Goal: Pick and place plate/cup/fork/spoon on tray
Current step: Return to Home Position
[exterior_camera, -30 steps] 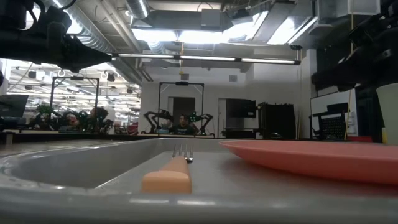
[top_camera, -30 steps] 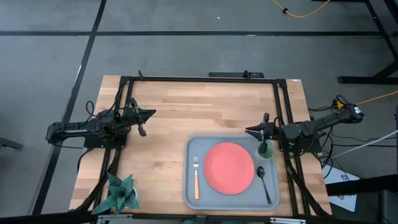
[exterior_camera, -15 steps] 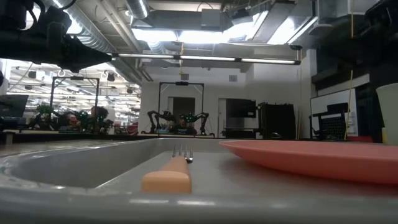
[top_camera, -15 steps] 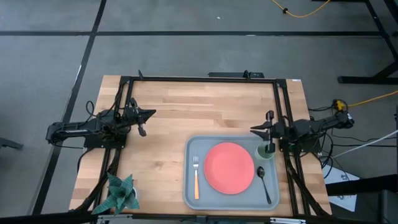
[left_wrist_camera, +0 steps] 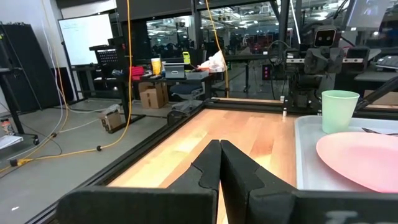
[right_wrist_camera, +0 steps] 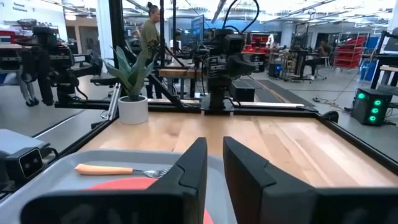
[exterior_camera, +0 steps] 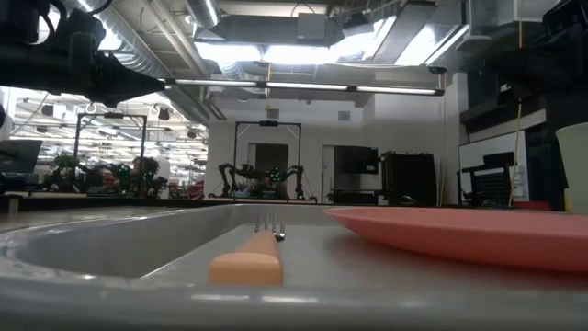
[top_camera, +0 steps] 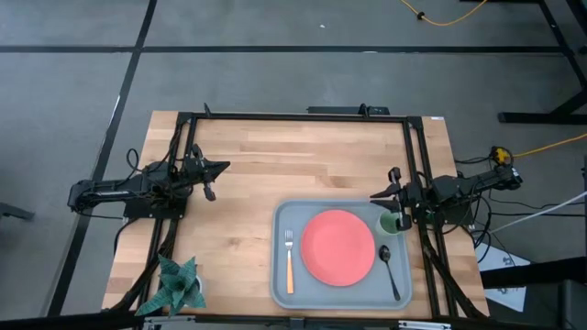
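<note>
The right end effector [top_camera: 381,193] hangs just off the corner of the tray [top_camera: 293,218] where the cup [top_camera: 392,222] stands, its two fingers a narrow gap apart with nothing between them; its arm reaches back from there over the counter's [top_camera: 293,156] right edge. The left end effector [top_camera: 218,170] waits well apart from the tray, out past its left side, fingers pressed together and empty, with its arm folded back towards the counter's left edge. On the tray everything the task names appears to be in place: the plate [top_camera: 338,247] lies flat in the middle, the fork [top_camera: 289,261] lies on the tray floor to the plate's left with its tines pointing to the tray's far rim, the spoon [top_camera: 391,268] lies to the plate's right near the tray's right rim, and the cup stands upright in the tray's far right corner, just beyond the spoon's bowl. With nothing left outside the tray, the placing looks finished and the step in hand reads as the return to the rest pose. That calls for the right arm to draw back and away from the tray without brushing the cup, which is the thing nearest its fingers, and to settle in a folded pose like the left arm's. Counted: one tray, one plate, one cup, one fork, one spoon, two arms, and one potted plant [top_camera: 177,284] near the counter's corner, well to the tray's left.
</note>
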